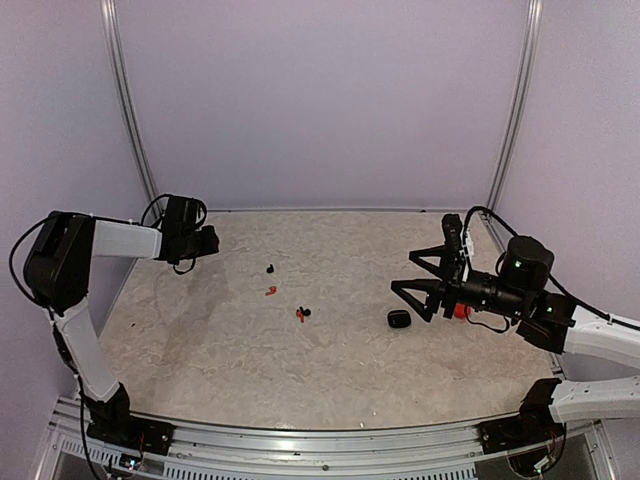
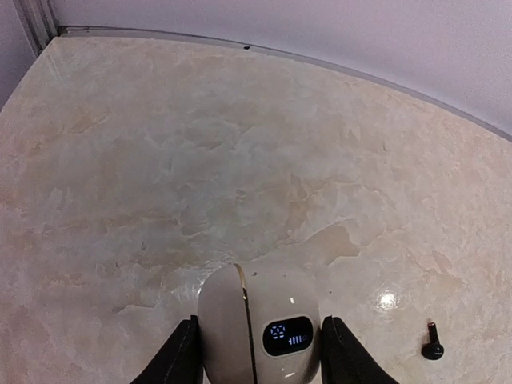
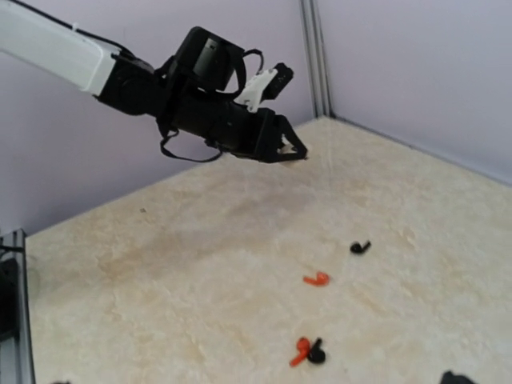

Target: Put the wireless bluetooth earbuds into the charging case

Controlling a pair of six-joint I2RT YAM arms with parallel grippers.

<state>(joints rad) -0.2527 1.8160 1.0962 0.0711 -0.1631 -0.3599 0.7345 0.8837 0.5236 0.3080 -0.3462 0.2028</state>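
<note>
Pale lilac walls (image 1: 320,100) close in the cell on 3 sides, with aluminium posts (image 1: 128,100) in the back corners. They enclose a glossy tabletop (image 1: 330,370) of beige, marbled stone-look sheet, and a ribbed metal rail (image 1: 300,440) runs along its near edge.

The left arm (image 1: 120,240), made of white links with black joints, reaches over the back left corner. Its left tool (image 2: 260,364) hangs above the surface, its 2 black fingers (image 2: 180,360) pinching the charging case (image 2: 260,320) from both sides. That case is a smooth cream pebble with a thin gold seam down it and a small dark screen lit in blue. It fills the bottom of the left wrist view between the fingertips.

The right arm (image 1: 600,335) lies low on the right side. Its right tool (image 1: 402,272) has its black triangular fingers spread wide with nothing between them. A red-orange item (image 1: 461,311) sits behind it, mostly hidden, so I cannot tell what it is. Just beside the nearer finger a black case (image 1: 399,319), rounded and shiny, rests on the tabletop between the right tool and the earbuds.

4 earbuds lie loose mid-tabletop, outside both cases and well apart from either tool. A black earbud (image 1: 270,268) with a short stem lies farthest back, and a red earbud (image 1: 270,292), curved like a hook, is just in front of it. Nearer the black case, a second red earbud (image 1: 299,315) touches a second black earbud (image 1: 306,312).
</note>
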